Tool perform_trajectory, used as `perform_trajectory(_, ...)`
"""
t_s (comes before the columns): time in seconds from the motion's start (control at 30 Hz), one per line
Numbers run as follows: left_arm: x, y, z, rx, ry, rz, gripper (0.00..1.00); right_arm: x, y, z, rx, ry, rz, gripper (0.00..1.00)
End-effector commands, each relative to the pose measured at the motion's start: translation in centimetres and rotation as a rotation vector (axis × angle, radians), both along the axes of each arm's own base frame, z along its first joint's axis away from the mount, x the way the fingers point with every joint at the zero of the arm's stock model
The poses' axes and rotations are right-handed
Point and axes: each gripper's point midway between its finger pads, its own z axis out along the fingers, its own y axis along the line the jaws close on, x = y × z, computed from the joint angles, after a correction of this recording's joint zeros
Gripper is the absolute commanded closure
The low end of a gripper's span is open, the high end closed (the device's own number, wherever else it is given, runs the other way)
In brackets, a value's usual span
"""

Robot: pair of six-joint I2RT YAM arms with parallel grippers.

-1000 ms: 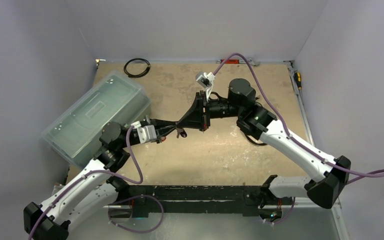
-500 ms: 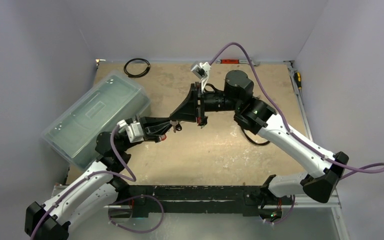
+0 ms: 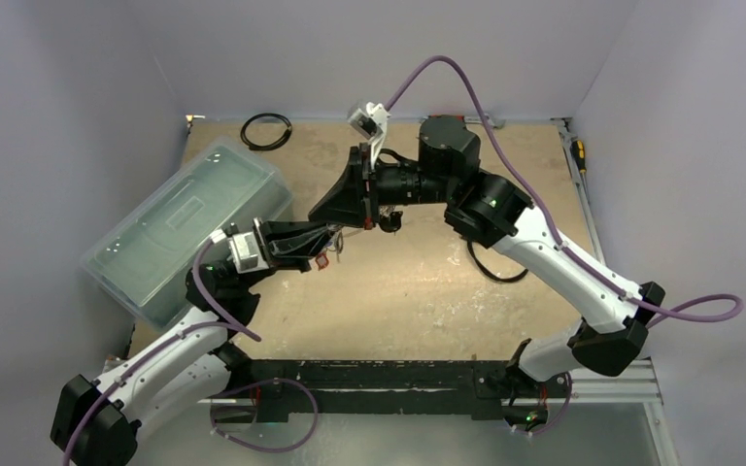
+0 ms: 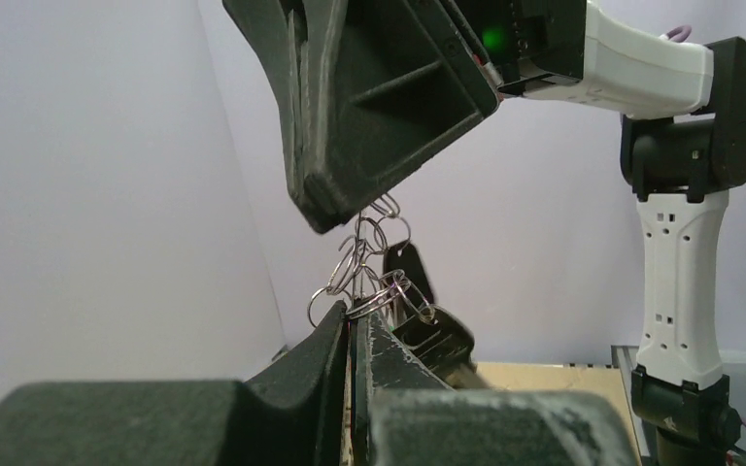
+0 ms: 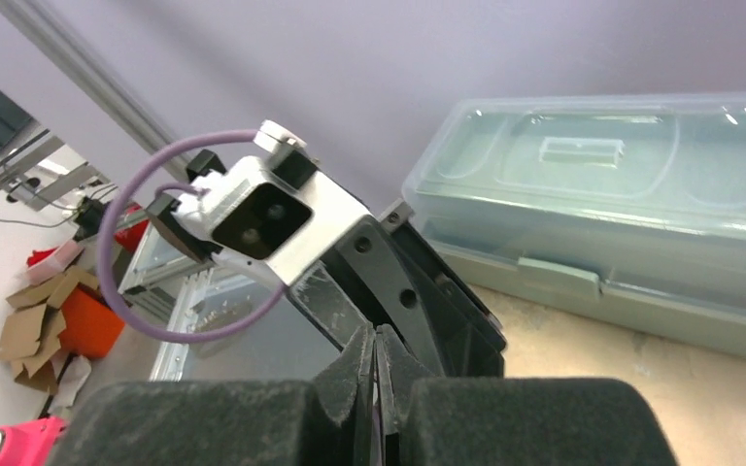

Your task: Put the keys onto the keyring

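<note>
My left gripper and right gripper meet tip to tip above the table, left of its middle. In the left wrist view my left gripper is shut on a bunch of thin silvery wire rings. I cannot tell the big keyring from the keys' small rings. The bunch runs up behind the right gripper's fingers. A black key tag hangs behind the rings. A red tag hangs under the left gripper. My right gripper is shut, and what it holds is hidden.
A clear plastic box lies at the left, also in the right wrist view. A black coiled cable ring lies at the far left corner. A loose black cable lies under the right arm. Walls close three sides.
Both grippers have moved together to the left and a little farther from the bases, staying tip to tip with the bunch of rings between them.
</note>
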Motion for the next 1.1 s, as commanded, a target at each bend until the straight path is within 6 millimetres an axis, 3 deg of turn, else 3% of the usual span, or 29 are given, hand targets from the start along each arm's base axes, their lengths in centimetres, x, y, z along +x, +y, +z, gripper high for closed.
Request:
perform_trajectory(0.0,-2.3,2.0,4.2,-0.191,-0.116,-0.032,1.0,-1.3,1.0,1.0,-0.003,-0.044,0.03,0.92)
perform_trajectory(0.23,-2.3,2.3,4.2,-0.24,-0.121,-0.042,1.0,-0.8,-0.3,2.0,-0.031,-0.153,-0.05,0.74)
perform_trajectory(0.33,-2.4,2.6,4.2,-0.257,-0.12,-0.044,1.0,-0.6,-1.7,3.2,-0.021,-0.254,-0.085,0.6)
perform_trajectory(0.47,-3.0,3.0,4.7,-0.292,-0.135,-0.06,1.0,0.1,-4.1,4.2,-0.018,-0.475,-0.154,0.52)
perform_trajectory(0.6,-3.6,3.3,5.0,-0.306,-0.148,-0.071,1.0,0.3,-6.6,4.1,-0.028,-0.715,-0.197,0.51)
perform_trajectory(0.73,-3.8,3.5,4.9,-0.301,-0.146,-0.067,1.0,-1.1,-8.2,3.4,-0.004,-0.913,-0.152,0.51)
perform_trajectory(0.93,-3.8,3.3,4.6,-0.289,-0.142,-0.073,1.0,-1.9,-8.8,3.5,0.04,-1.071,-0.125,0.54)
perform_trajectory(1.07,-3.9,3.1,4.3,-0.293,-0.135,-0.096,1.0,-2.3,-8.0,3.0,0.032,-1.17,-0.089,0.54)
